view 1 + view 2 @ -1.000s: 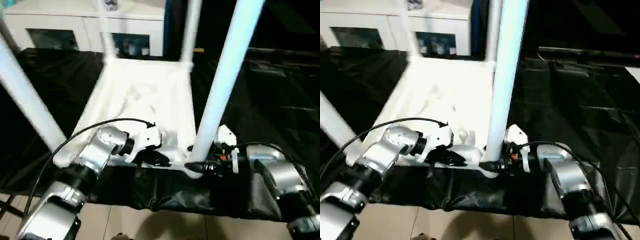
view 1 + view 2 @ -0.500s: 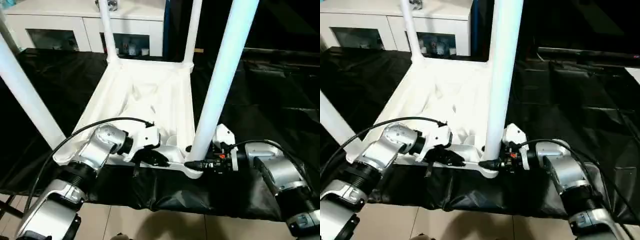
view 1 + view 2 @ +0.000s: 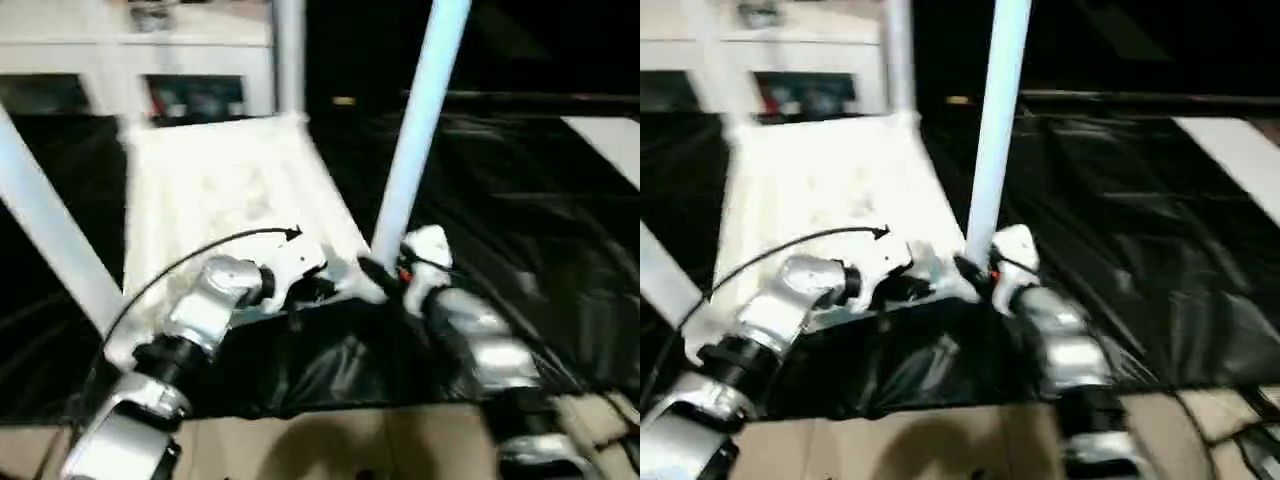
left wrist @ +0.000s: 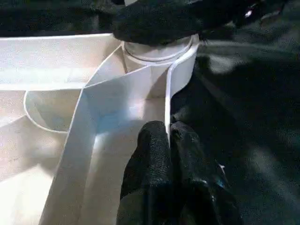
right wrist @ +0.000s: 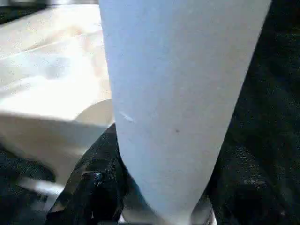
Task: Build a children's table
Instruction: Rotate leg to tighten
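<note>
At the near edge of the black-draped surface (image 3: 560, 230), the two silver forearms reach in toward the near right corner of the upturned table top (image 3: 215, 195). The left end effector (image 4: 169, 136) has its two black fingers pressed tight together on the thin upright rim of the top, just beside the corner socket; in the left eye view it sits at (image 3: 318, 290). The right end effector (image 3: 378, 280) comes at the same corner from the other side, and its fingers (image 5: 91, 185) wrap the base of the near right leg (image 3: 415, 125) where it enters the socket, so it is holding that leg.

The table lies upside down on the surface with its underside up and its legs pointing toward the ceiling. The gripped leg stands nearly upright, leaning a little to the right. The near left leg (image 3: 45, 235) slants up and out at the left edge of the top. A far leg (image 3: 288, 55) rises from the far right corner.

Behind the surface, against the back of the room, stands a white cabinet (image 3: 190, 60) with glass doors.
</note>
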Available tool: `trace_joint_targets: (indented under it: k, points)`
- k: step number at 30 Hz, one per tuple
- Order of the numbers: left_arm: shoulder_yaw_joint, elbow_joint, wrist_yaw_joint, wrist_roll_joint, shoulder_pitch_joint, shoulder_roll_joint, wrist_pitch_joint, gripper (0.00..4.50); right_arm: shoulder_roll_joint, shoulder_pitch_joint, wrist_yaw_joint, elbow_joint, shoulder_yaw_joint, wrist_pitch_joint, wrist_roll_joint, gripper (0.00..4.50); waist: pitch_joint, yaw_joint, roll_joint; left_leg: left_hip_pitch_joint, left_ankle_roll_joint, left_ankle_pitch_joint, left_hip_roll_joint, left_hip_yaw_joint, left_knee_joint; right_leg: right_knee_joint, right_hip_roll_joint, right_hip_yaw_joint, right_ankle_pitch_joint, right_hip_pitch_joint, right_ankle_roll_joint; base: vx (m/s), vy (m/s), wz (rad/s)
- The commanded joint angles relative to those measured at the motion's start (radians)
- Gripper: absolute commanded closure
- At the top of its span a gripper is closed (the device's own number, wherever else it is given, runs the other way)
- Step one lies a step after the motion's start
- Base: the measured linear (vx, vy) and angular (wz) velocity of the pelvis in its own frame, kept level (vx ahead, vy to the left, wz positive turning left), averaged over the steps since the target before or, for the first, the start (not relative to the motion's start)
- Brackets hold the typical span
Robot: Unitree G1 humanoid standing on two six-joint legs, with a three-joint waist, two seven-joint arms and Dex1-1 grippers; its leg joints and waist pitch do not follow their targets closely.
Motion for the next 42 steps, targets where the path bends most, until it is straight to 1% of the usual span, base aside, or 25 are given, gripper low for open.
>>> trace_joint_targets:
  k: [1,2,4,5,7,9,13,14,15,16,17,18,19,20,21,23,25,27,28,30,32,35,37,40,42]
  points:
    - [-0.046,-0.091,-0.003,-0.033,0.002,-0.081,-0.006,4.50,0.060,0.010,-0.060,0.065,0.060,0.045,-0.030,1.82,-0.047,-0.004,0.012,0.008,-0.016,-0.547,0.017,-0.020,-0.086,-0.095,-0.053,0.018,-0.605,0.034,-0.072,0.000,0.000,0.00]
    - [-0.050,-0.102,-0.006,-0.039,0.012,-0.085,-0.003,4.50,0.064,0.012,-0.079,0.051,0.063,0.029,-0.040,1.82,-0.049,-0.010,0.010,0.005,-0.013,-0.545,0.017,-0.020,-0.088,-0.094,-0.054,0.019,-0.572,0.038,-0.084,0.000,0.000,0.00]
    - [-0.052,-0.100,-0.009,-0.039,0.015,-0.083,-0.007,4.50,0.064,0.013,-0.081,0.040,0.055,0.031,-0.035,1.77,-0.051,-0.006,0.009,0.007,-0.009,-0.533,0.017,-0.016,-0.087,-0.091,-0.055,0.026,-0.537,0.035,-0.104,0.000,0.000,0.00]
    - [-0.052,-0.098,-0.008,-0.038,0.015,-0.082,-0.009,4.50,0.063,0.014,-0.080,0.038,0.054,0.032,-0.034,1.63,-0.052,0.001,0.009,0.011,-0.001,-0.512,0.016,-0.008,-0.085,-0.085,-0.053,0.036,-0.493,0.027,-0.132,0.000,0.000,0.00]
    - [-0.051,-0.098,-0.011,-0.036,0.017,-0.076,-0.013,4.50,0.059,0.015,-0.085,0.028,0.047,0.031,-0.041,1.39,-0.053,0.001,0.006,0.002,0.003,-0.485,0.016,-0.008,-0.088,-0.077,-0.052,0.039,-0.462,0.036,-0.140,0.000,0.000,0.00]
    - [-0.049,-0.096,-0.023,-0.036,0.017,-0.060,-0.030,4.50,0.033,0.014,-0.046,0.013,0.036,0.030,-0.028,1.38,-0.056,0.007,0.004,-0.002,0.013,-0.437,0.015,-0.002,-0.087,-0.070,-0.052,0.047,-0.412,0.038,-0.157,0.000,0.000,0.00]
    - [-0.047,-0.099,-0.051,-0.040,0.019,-0.040,-0.044,4.50,-0.037,0.016,0.042,-0.010,0.031,0.023,-0.008,1.38,-0.057,0.018,0.002,-0.002,0.030,-0.392,0.015,0.005,-0.083,-0.066,-0.051,0.052,-0.385,0.040,-0.170,0.000,0.000,0.00]
    - [-0.046,-0.104,-0.057,-0.041,0.021,-0.034,-0.041,4.50,-0.061,0.018,0.074,-0.021,0.029,0.027,0.004,1.38,-0.059,0.025,0.000,-0.004,0.036,-0.357,0.016,0.008,-0.081,-0.062,-0.051,0.054,-0.367,0.042,-0.173,0.000,0.000,0.00]
    - [-0.046,-0.103,-0.070,-0.041,0.020,-0.023,-0.043,4.50,-0.111,0.033,0.167,-0.062,0.023,0.043,0.043,1.38,-0.060,0.031,-0.001,-0.002,0.039,-0.337,0.017,0.011,-0.080,-0.060,-0.050,0.056,-0.349,0.042,-0.178,0.000,0.000,0.00]
    - [-0.046,-0.103,-0.070,-0.041,0.020,-0.023,-0.043,4.50,-0.111,0.033,0.167,-0.062,0.023,0.043,0.043,1.38,-0.061,0.034,-0.003,0.002,0.044,-0.336,0.016,0.013,-0.079,-0.060,-0.047,0.056,-0.341,0.043,-0.182,0.000,0.000,0.00]
    - [-0.045,-0.100,-0.082,-0.041,0.019,-0.012,-0.048,4.50,-0.175,0.058,0.285,-0.119,0.020,0.058,0.088,1.38,-0.059,0.038,-0.006,0.002,0.057,-0.330,0.015,0.017,-0.076,-0.058,-0.045,0.059,-0.334,0.041,-0.184,0.000,0.000,0.00]
    - [-0.045,-0.097,-0.085,-0.041,0.019,-0.008,-0.052,4.50,-0.204,0.070,0.336,-0.144,0.021,0.061,0.105,1.38,-0.058,0.042,-0.007,0.006,0.064,-0.332,0.016,0.021,-0.073,-0.058,-0.044,0.062,-0.337,0.039,-0.185,0.000,0.000,0.00]
    - [-0.045,-0.095,-0.088,-0.041,0.019,-0.003,-0.058,4.50,-0.244,0.090,0.406,-0.180,0.023,0.064,0.126,1.38,-0.061,0.053,-0.012,0.012,0.075,-0.318,0.019,0.027,-0.069,-0.056,-0.045,0.067,-0.328,0.034,-0.189,0.000,0.000,0.00]
    - [-0.045,-0.090,-0.094,-0.041,0.018,0.002,-0.068,4.50,-0.306,0.119,0.498,-0.224,0.024,0.080,0.155,1.38,-0.063,0.064,-0.009,0.008,0.082,-0.284,0.020,0.029,-0.068,-0.050,-0.047,0.068,-0.305,0.038,-0.198,0.000,0.000,0.00]
    - [-0.046,-0.088,-0.099,-0.042,0.019,0.005,-0.075,4.50,-0.347,0.137,0.556,-0.249,0.024,0.091,0.172,1.38,-0.064,0.066,-0.013,0.006,0.088,-0.270,0.021,0.029,-0.068,-0.049,-0.045,0.067,-0.289,0.041,-0.198,0.000,0.000,0.00]
    - [-0.049,-0.087,-0.110,-0.045,0.022,0.011,-0.080,4.50,-0.419,0.161,0.639,-0.266,0.013,0.097,0.190,1.38,-0.067,0.081,-0.018,-0.002,0.109,-0.213,0.022,0.027,-0.065,-0.036,-0.046,0.068,-0.238,0.048,-0.207,0.000,0.000,0.00]
    - [-0.053,-0.089,-0.127,-0.051,0.026,0.018,-0.089,4.50,-0.456,0.159,0.663,-0.251,-0.008,0.089,0.191,1.38,-0.066,0.083,-0.019,-0.005,0.109,-0.202,0.021,0.027,-0.064,-0.036,-0.047,0.066,-0.247,0.048,-0.211,0.000,0.000,0.00]
    - [-0.054,-0.093,-0.137,-0.055,0.029,0.021,-0.090,4.50,-0.471,0.155,0.669,-0.242,-0.021,0.090,0.193,1.38,-0.064,0.082,-0.024,-0.007,0.098,-0.216,0.019,0.025,-0.064,-0.041,-0.048,0.062,-0.316,0.047,-0.193,0.000,0.000,0.00]
    - [-0.055,-0.097,-0.144,-0.057,0.032,0.024,-0.089,4.50,-0.481,0.153,0.674,-0.240,-0.028,0.094,0.199,1.38,-0.062,0.081,-0.023,-0.005,0.091,-0.224,0.019,0.025,-0.064,-0.046,-0.048,0.062,-0.354,0.045,-0.179,0.000,0.000,0.00]
    - [-0.055,-0.097,-0.144,-0.057,0.032,0.024,-0.089,4.50,-0.481,0.153,0.674,-0.240,-0.028,0.094,0.199,1.38,-0.061,0.082,-0.022,-0.002,0.083,-0.234,0.020,0.025,-0.064,-0.048,-0.047,0.063,-0.374,0.042,-0.173,0.000,0.000,0.00]
    - [-0.068,-0.106,-0.185,-0.064,0.038,0.039,-0.104,4.50,-0.520,0.149,0.702,-0.240,-0.026,0.090,0.193,1.38,-0.060,0.083,-0.026,-0.003,0.079,-0.246,0.019,0.023,-0.065,-0.050,-0.047,0.061,-0.402,0.042,-0.161,0.000,0.000,0.00]
    - [-0.075,-0.102,-0.205,-0.070,0.037,0.048,-0.119,4.50,-0.553,0.154,0.735,-0.252,-0.009,0.092,0.193,1.38,-0.061,0.086,-0.025,-0.001,0.081,-0.244,0.020,0.024,-0.064,-0.049,-0.047,0.063,-0.396,0.040,-0.161,0.000,0.000,0.00]
    - [-0.084,-0.097,-0.226,-0.069,0.033,0.058,-0.138,4.50,-0.565,0.159,0.756,-0.260,-0.005,0.135,0.214,1.10,-0.062,0.086,-0.029,-0.006,0.086,-0.233,0.019,0.023,-0.063,-0.045,-0.046,0.063,-0.376,0.043,-0.163,0.000,0.000,0.00]
    - [-0.096,-0.099,-0.267,-0.074,0.035,0.074,-0.167,4.50,-0.582,0.157,0.744,-0.239,-0.010,0.132,0.199,1.00,-0.063,0.087,-0.031,-0.006,0.087,-0.226,0.020,0.023,-0.062,-0.045,-0.047,0.062,-0.376,0.043,-0.162,0.000,0.000,0.00]
    - [-0.098,-0.101,-0.282,-0.080,0.037,0.078,-0.176,4.50,-0.588,0.154,0.729,-0.222,-0.017,0.117,0.182,0.65,-0.064,0.092,-0.030,-0.004,0.082,-0.216,0.020,0.024,-0.061,-0.043,-0.049,0.063,-0.370,0.041,-0.167,0.000,0.000,0.00]
